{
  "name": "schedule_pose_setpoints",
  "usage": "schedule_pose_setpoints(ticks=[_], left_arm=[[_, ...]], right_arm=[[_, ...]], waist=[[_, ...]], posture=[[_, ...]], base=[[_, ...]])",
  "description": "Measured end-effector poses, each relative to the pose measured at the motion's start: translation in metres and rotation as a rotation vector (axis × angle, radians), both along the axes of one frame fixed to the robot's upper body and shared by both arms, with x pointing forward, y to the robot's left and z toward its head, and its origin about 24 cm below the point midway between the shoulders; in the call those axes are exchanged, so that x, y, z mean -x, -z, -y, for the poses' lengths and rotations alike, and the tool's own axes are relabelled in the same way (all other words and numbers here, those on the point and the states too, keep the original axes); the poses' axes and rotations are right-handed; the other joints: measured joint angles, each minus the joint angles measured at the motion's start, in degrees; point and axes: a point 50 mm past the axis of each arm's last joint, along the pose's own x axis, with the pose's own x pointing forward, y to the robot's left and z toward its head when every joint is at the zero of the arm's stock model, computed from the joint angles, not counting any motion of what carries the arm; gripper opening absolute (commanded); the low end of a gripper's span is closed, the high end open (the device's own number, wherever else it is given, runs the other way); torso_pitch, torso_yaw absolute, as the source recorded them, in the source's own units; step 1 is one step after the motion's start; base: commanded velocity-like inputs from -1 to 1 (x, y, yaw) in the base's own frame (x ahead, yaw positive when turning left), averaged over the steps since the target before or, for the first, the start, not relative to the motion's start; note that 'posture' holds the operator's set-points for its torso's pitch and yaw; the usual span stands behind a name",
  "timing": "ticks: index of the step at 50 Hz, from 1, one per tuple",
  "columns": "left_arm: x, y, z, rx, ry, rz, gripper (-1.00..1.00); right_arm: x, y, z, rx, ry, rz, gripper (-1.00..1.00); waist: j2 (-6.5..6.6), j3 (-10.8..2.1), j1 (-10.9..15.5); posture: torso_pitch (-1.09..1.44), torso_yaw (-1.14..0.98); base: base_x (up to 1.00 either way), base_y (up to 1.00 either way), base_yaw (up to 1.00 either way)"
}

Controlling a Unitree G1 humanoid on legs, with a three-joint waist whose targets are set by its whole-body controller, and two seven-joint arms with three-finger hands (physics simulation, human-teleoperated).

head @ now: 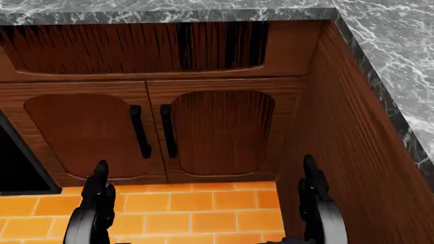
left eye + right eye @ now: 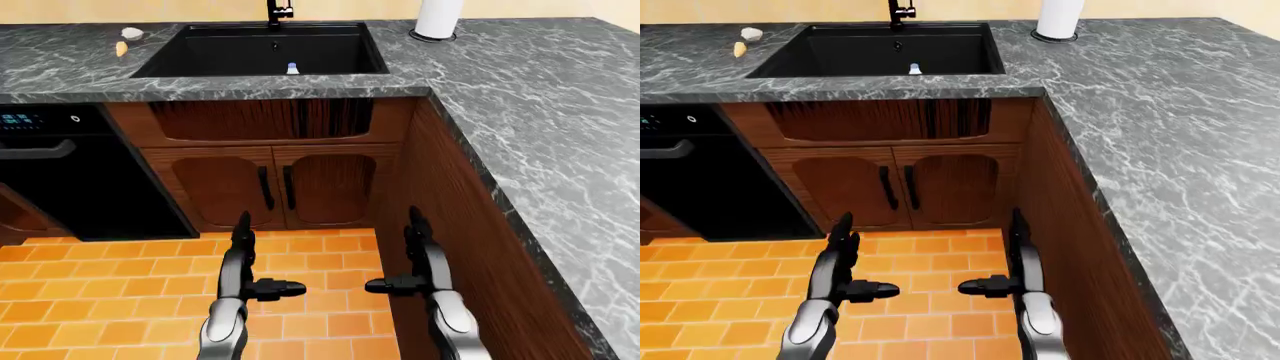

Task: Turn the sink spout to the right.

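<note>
One sink is set into one surface. One tap stands at the sink's top edge, only partly in view. One small bottle sits in the sink. One white roll stands on the surface to the sink's right. Two small things lie on the surface to the sink's left, one pale, one orange. Two cabinet doors sit under the sink, with two black handles. One black appliance is at the left. Two hands show: one left hand, one right hand.

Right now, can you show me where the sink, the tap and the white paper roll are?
sink [image 2: 215, 52], left-eye view, bare black basin floor.
tap [image 2: 279, 11], left-eye view, its black base.
paper roll [image 2: 438, 16], left-eye view, white side.
</note>
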Motion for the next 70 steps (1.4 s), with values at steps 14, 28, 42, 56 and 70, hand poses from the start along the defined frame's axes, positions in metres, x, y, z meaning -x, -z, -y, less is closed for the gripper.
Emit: schedule_pose_setpoints(ticks=[14, 28, 42, 56, 70], left_arm=[[-0.005, -0.021, -0.007, 0.017, -0.016, 0.085, 1.00], [-0.004, -0.025, -0.007, 0.026, -0.011, 0.099, 1.00], [-0.003, -0.028, -0.010, 0.009, -0.009, 0.117, 1.00], [-0.003, -0.032, -0.009, 0.013, -0.006, 0.134, 1.00], [-0.074, -0.118, -0.018, 0.018, -0.053, 0.197, 1.00]], right_arm=[[-0.003, -0.007, -0.001, 0.015, 0.004, 0.050, 1.00], [-0.006, -0.009, -0.001, 0.037, 0.006, 0.055, 1.00], [-0.006, -0.015, -0.008, 0.019, -0.014, 0.097, 1.00], [-0.003, -0.017, -0.004, 0.022, -0.003, 0.106, 1.00], [-0.038, -0.114, 0.024, 0.101, 0.000, 0.121, 1.00]], waist=[[-0.08, -3.31, 0.46], [-0.04, -4.09, 0.43], [1.32, -2.00, -0.66], [-0.12, -2.63, -0.57], [-0.75, -3.96, 0.77]], posture=[[0.00, 0.00], [0.00, 0.00], [0.00, 0.00], [0.00, 0.00], [0.00, 0.00]], base=[[0.00, 0.00, 0.00], [0.00, 0.01, 0.00], [0.00, 0.32, 0.00], [0.00, 0.22, 0.00], [0.00, 0.00, 0.00]])
